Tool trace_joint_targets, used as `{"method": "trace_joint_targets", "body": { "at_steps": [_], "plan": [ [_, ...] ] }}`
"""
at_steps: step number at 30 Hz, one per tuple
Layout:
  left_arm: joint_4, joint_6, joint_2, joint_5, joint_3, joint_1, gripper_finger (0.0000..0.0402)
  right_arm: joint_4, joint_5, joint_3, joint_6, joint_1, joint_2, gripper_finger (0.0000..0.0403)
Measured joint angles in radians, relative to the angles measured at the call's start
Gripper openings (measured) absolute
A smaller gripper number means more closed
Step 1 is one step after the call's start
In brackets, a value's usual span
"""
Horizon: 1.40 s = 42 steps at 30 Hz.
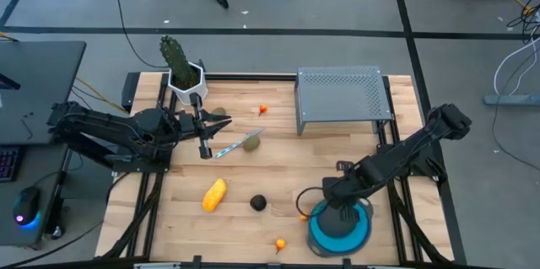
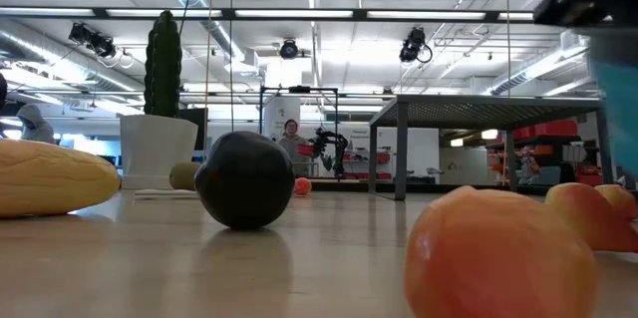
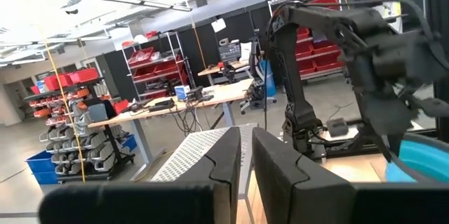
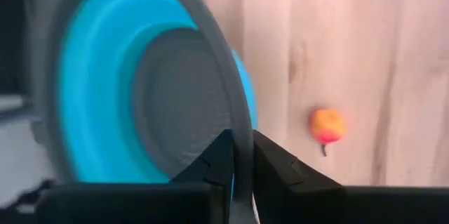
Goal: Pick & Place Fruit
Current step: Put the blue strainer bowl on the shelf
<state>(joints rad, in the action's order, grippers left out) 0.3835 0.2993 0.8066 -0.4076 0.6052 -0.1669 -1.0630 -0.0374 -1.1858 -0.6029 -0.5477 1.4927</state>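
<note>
The fruit lies loose on the wooden table: a yellow oblong piece (image 1: 214, 195), a dark round one (image 1: 258, 203), two olive-green ovals (image 1: 251, 143) (image 1: 218, 115), and small orange ones (image 1: 279, 243) (image 1: 304, 216) (image 1: 262, 109). My right gripper (image 1: 337, 218) points down at the near right, shut on a blue bowl (image 1: 339, 228) with a grey rim. My left gripper (image 1: 203, 148) hangs shut above the table at the far left, near the knife (image 1: 232, 146), touching nothing. My right gripper pinches the blue bowl's grey rim (image 4: 238, 112), one finger inside the bowl and one outside. The fingers come from above, pointing down. In the low view the bowl's blue wall (image 2: 613, 99) shows high at the right edge; whether its base is on the table, I cannot tell.
A green cactus in a white pot (image 1: 181, 71) stands at the far left. A grey perforated shelf (image 1: 340, 98) stands at the far right. The knife lies beside one green oval. There is bare wood in the table's middle. A person shows far off in the room behind.
</note>
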Motion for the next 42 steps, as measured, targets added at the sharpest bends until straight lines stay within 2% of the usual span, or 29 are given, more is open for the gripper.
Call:
{"method": "trace_joint_targets", "body": {
  "at_steps": [8, 15, 19, 24, 27, 34, 37, 42],
  "plan": [
    [0.0, 0.0, 0.0, 0.0, 0.0, 0.0, 0.0045, 0.006, 0.051, -0.002, -0.121, 0.059, -0.181, 0.0037],
    [0.002, 0.004, 0.0, 0.0, 0.0, 0.0, 0.0045, 0.015, 0.204, -0.002, -0.187, 0.122, -0.322, 0.0035],
    [0.005, 0.004, 0.0, 0.0, 0.0, 0.0, 0.0045, 0.021, 0.228, -0.002, -0.197, 0.237, -0.403, 0.0035],
    [0.019, 0.01, 0.0, 0.0, 0.0, 0.0, 0.0045, 0.017, 0.225, -0.002, -0.179, 0.464, -0.487, 0.0035],
    [0.018, 0.026, 0.0, 0.0, 0.0, 0.0, 0.0045, 0.021, 0.18, -0.002, -0.127, 0.617, -0.522, 0.0035],
    [0.019, 0.05, 0.0, 0.0, 0.0, 0.0, 0.0045, 0.103, -0.065, -0.002, -0.018, 0.979, -0.536, 0.0034],
    [0.019, 0.053, 0.0, 0.0, 0.0, 0.0, 0.0045, 0.115, -0.147, -0.002, 0.025, 1.097, -0.511, 0.0034],
    [0.018, 0.055, 0.0, 0.0, 0.0, 0.0, 0.0045, 0.091, -0.213, -0.002, 0.095, 1.242, -0.462, 0.0034]
  ]
}}
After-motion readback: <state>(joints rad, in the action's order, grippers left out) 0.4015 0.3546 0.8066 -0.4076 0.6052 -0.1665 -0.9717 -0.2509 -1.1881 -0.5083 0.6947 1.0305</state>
